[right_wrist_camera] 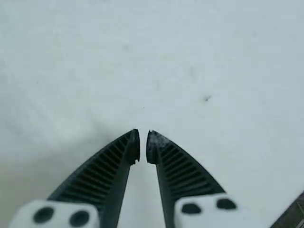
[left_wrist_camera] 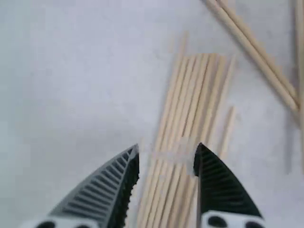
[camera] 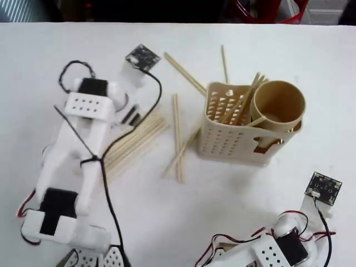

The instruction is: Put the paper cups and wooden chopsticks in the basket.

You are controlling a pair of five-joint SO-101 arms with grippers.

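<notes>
Wooden chopsticks (left_wrist_camera: 190, 118) lie bundled flat on the table (camera: 245, 206), apart from the basket (camera: 231, 142), between the spread jaws of the left gripper (left_wrist_camera: 166, 159); closing may pinch a few and scatter the rest; right gripper (right_wrist_camera: 143, 145) nearly closed, empty.

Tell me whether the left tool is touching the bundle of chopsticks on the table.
Cannot tell. In the left wrist view the open left tool straddles the chopstick bundle, but neither contact nor a gap shows plainly.
</notes>
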